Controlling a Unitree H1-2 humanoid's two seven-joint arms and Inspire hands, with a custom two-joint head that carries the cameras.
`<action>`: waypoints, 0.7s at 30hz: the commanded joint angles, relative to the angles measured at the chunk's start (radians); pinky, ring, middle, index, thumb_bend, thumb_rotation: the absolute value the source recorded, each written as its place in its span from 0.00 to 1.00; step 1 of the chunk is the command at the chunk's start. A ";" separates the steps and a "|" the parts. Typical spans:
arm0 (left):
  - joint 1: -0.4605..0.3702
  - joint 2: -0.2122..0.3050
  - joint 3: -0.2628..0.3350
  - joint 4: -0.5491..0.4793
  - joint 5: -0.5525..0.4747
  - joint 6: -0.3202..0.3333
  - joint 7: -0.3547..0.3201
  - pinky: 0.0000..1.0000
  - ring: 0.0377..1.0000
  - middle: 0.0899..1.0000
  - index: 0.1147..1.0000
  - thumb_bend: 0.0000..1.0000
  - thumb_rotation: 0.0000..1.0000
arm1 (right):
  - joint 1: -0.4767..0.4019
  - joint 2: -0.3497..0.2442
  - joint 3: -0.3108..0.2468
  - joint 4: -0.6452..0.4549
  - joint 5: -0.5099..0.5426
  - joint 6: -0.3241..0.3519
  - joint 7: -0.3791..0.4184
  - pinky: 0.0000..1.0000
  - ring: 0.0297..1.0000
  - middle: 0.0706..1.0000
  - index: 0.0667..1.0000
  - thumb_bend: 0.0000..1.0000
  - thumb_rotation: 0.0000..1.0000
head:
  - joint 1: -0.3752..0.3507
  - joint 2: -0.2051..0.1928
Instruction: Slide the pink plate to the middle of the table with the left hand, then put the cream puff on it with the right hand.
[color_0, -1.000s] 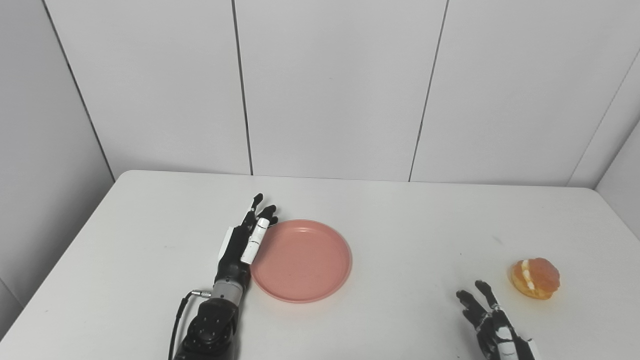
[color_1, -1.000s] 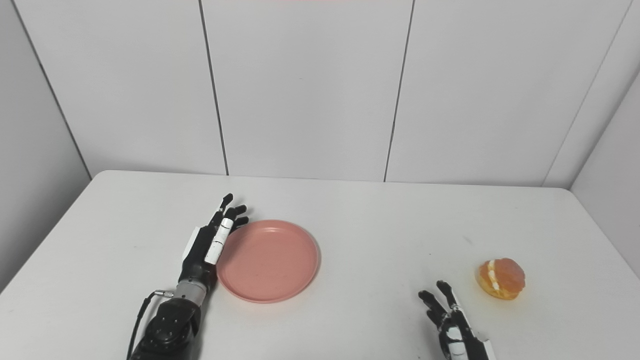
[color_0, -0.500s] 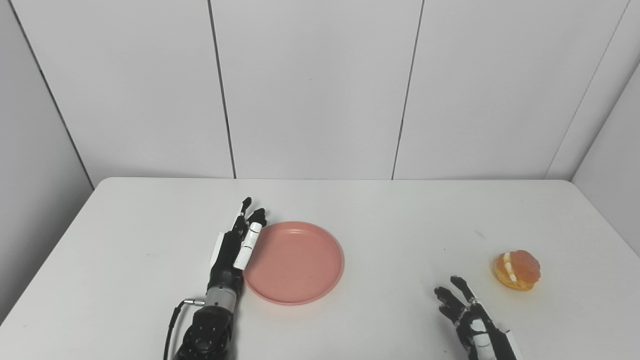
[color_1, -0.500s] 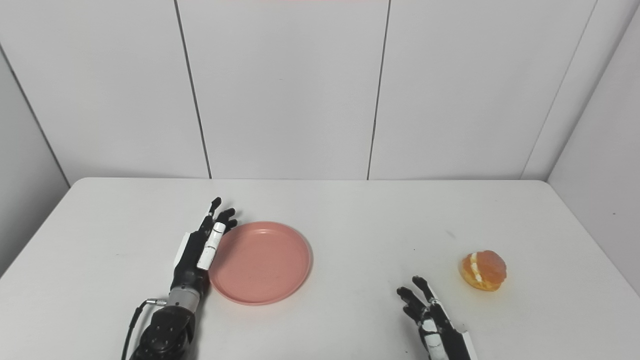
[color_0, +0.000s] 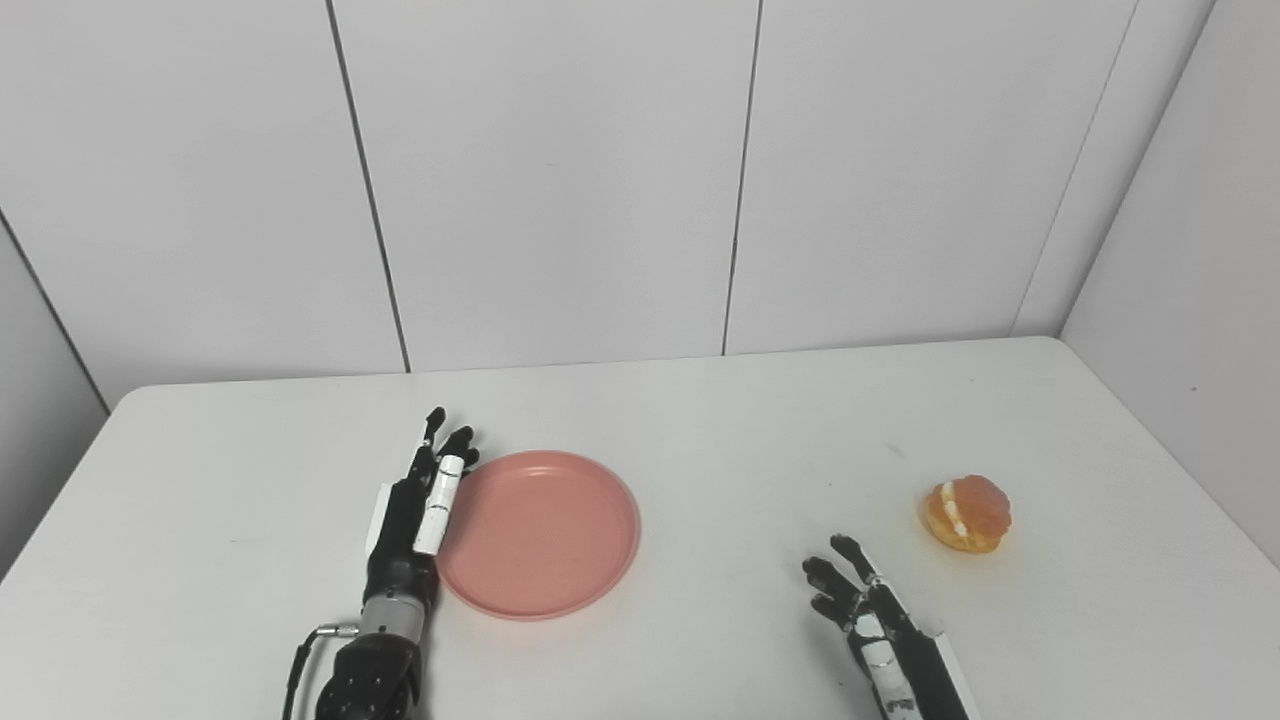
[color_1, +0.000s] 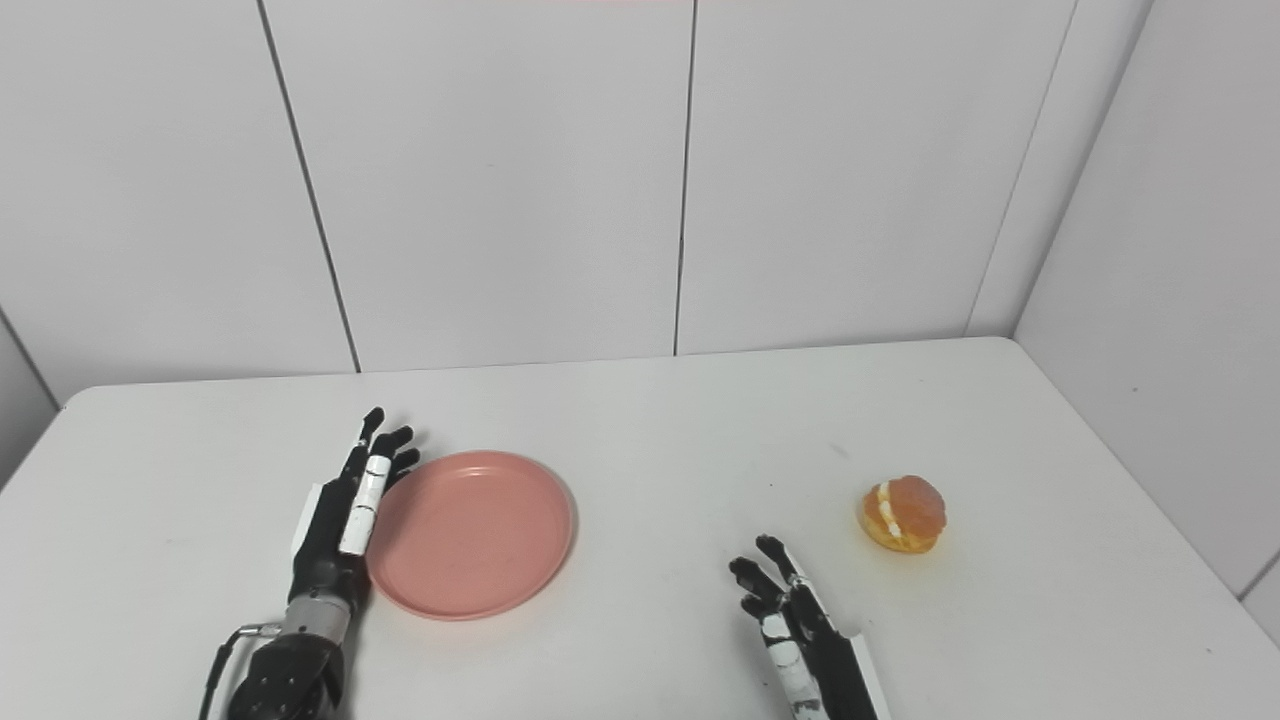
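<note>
A round pink plate (color_0: 540, 533) lies on the white table (color_0: 720, 440), left of the middle. My left hand (color_0: 420, 503) stands edge-on against the plate's left rim, fingers straight and apart, holding nothing. A golden cream puff (color_0: 966, 514) with a white cream seam sits at the right side of the table. My right hand (color_0: 868, 620) rests low near the front edge, fingers spread, empty, well short and left of the puff. The plate (color_1: 470, 533), the puff (color_1: 903, 513), my left hand (color_1: 340, 510) and my right hand (color_1: 795, 625) also show in the right eye view.
White wall panels (color_0: 560, 180) close the back and right of the table. A small dark mark (color_0: 893, 451) shows on the tabletop behind the puff. A black cable (color_0: 305, 650) runs from my left wrist.
The whole picture has shifted left, so the camera has turned right. My left hand stays at the plate's left rim. My right hand stays about where it was, no closer to the puff.
</note>
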 joint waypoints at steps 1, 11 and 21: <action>0.022 -0.022 -0.017 0.071 -0.011 0.007 -0.031 0.87 0.86 0.88 0.97 0.66 0.92 | -0.020 0.040 0.038 0.082 -0.033 0.020 0.002 0.87 0.86 0.83 0.91 0.78 0.91 | 0.000 0.001; -0.005 0.002 -0.003 0.102 -0.023 -0.003 -0.042 0.88 0.87 0.89 0.97 0.67 0.94 | -0.057 0.029 0.021 -0.001 -0.169 -0.076 -0.051 0.85 0.88 0.85 0.94 0.87 0.97 | -0.063 -0.011; -0.021 0.009 -0.003 0.157 -0.019 -0.043 -0.049 0.87 0.85 0.87 0.97 0.67 0.94 | -0.113 -0.042 -0.033 -0.142 -0.502 -0.055 -0.149 0.77 0.81 0.81 0.87 0.91 0.82 | -0.118 -0.020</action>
